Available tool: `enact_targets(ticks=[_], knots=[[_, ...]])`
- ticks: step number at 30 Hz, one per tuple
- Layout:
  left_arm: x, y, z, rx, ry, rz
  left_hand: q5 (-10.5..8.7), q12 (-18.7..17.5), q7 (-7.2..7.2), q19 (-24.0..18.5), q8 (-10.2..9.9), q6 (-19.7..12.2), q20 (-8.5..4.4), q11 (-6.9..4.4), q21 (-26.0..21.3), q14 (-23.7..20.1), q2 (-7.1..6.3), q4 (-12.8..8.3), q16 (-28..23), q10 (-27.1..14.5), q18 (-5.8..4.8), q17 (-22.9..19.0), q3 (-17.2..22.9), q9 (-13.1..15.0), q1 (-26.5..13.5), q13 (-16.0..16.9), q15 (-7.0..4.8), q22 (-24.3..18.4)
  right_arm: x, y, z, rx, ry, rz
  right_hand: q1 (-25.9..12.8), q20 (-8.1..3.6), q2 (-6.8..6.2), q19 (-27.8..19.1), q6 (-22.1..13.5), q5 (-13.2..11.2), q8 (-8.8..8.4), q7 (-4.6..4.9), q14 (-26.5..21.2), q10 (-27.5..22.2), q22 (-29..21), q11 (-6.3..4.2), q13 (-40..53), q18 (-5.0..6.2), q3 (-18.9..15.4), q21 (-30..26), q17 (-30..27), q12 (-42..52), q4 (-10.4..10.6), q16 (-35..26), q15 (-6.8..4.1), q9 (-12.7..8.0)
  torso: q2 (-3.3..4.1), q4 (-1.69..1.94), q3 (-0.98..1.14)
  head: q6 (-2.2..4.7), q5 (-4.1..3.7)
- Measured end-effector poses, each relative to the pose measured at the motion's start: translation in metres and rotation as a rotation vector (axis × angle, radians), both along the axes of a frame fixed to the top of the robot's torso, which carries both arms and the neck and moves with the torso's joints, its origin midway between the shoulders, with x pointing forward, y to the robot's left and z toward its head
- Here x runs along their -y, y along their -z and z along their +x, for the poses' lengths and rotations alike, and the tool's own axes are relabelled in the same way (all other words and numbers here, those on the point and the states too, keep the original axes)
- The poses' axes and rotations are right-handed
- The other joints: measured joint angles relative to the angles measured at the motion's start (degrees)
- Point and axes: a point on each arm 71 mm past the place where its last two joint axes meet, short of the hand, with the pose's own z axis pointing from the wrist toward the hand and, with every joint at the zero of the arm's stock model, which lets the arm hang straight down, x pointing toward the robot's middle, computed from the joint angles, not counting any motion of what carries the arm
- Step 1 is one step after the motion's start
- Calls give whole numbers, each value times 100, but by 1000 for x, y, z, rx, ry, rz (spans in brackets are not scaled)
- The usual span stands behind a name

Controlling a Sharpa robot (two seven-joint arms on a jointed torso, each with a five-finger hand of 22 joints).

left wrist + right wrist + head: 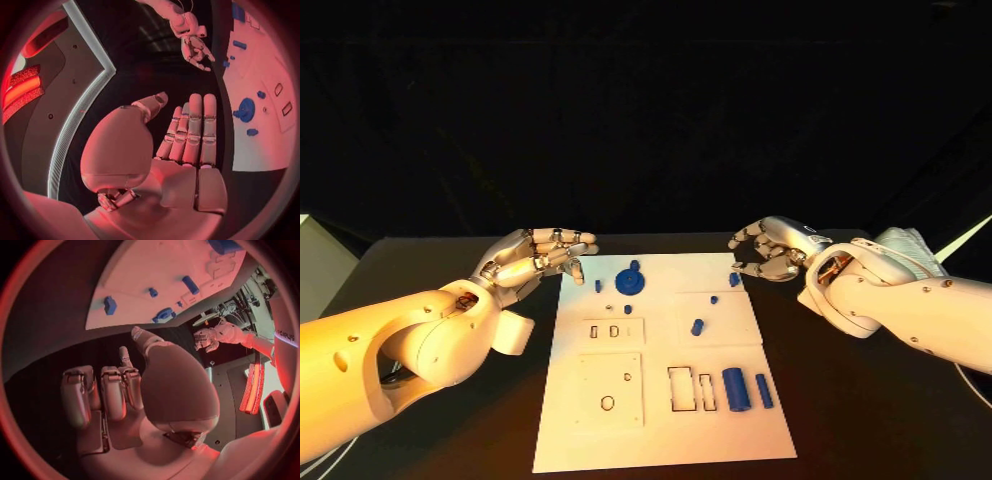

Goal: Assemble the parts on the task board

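Two robot hands hover over the black bench, one at each far corner of the flat white task board [661, 440], and I see nothing in either. The left robot hand [538, 257] has its fingers extended side by side with the thumb apart, palm empty. The right robot hand [769, 250] has its fingers curled in, closed on nothing.

I judge no part is picked up yet; this looks like the approach before a first grasp. Loose small blue parts lie on the board: a round blue disc-shaped part [629, 281] near the left hand, a short blue peg [697, 327] mid-board, and a stout blue cylinder [734, 388] with a slimmer blue bar [764, 390] beside it.

The rectangular outlined recess [681, 388] just beside the cylinder looks empty, as does the small oval slot [607, 402]. Next, I'd reach for the nearest part, which for the right hand means uncurling first.
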Motion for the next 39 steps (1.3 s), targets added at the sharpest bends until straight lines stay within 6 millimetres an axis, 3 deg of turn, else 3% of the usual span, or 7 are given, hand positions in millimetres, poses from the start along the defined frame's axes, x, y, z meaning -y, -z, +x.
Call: enact_targets(ticks=[9, 16, 27, 39], knots=[[0, 0, 1, -1, 2, 0, 0, 0, 0, 0, 0, 0, 0, 0, 0, 0, 0, 0, 0, 0, 0, 0, 0, 2, 0, 0, 0, 4, 24, 19, 4, -67, -8, -57, 35, 0, -35, 0, 0, 0, -22, 0, 0, 0, 3, 0, -1, 0, 22, 0, 0, -63, -54, 0, 0, -15, 14, -2, 7, -19, -9], [-1, 1, 1, -1, 1, 0, 0, 0, 0, 1, 0, 0, 1, 0, 0, 0, 0, 0, 0, 0, 0, 0, 0, 1, 0, -1, 0, 3, 29, 27, 8, -71, -4, -98, 35, 0, -35, 0, 0, 0, -22, 0, 0, 0, 4, 0, -1, 0, 22, 0, -1, -63, -54, 0, 0, -20, 30, 7, 20, -29, 4], [-2, 1, 2, -1, -2, 1, 0, 0, 0, 1, 0, 0, 1, 0, 0, 0, 0, 0, 0, 0, 0, 0, 0, 1, 0, -1, 0, 2, 17, 33, 13, -66, -18, -118, 4, 0, -66, 0, -1, 23, -45, 0, 0, 0, 3, 0, -2, 0, 21, 0, -1, -63, -53, 0, 0, -19, 35, 9, 19, -69, 62], [-2, 1, 2, -1, -2, 2, 0, 0, 0, 1, 0, 0, 1, 0, 0, 0, 0, 0, 0, 0, 0, 0, 0, 0, 0, 2, 0, 2, 10, 38, 14, -74, -19, -119, -27, 0, -35, 0, -1, 23, -45, 0, 0, 0, 3, 0, -2, 0, 4, 0, -2, -63, -35, 0, 0, -19, 30, 1, 15, -116, 65]])
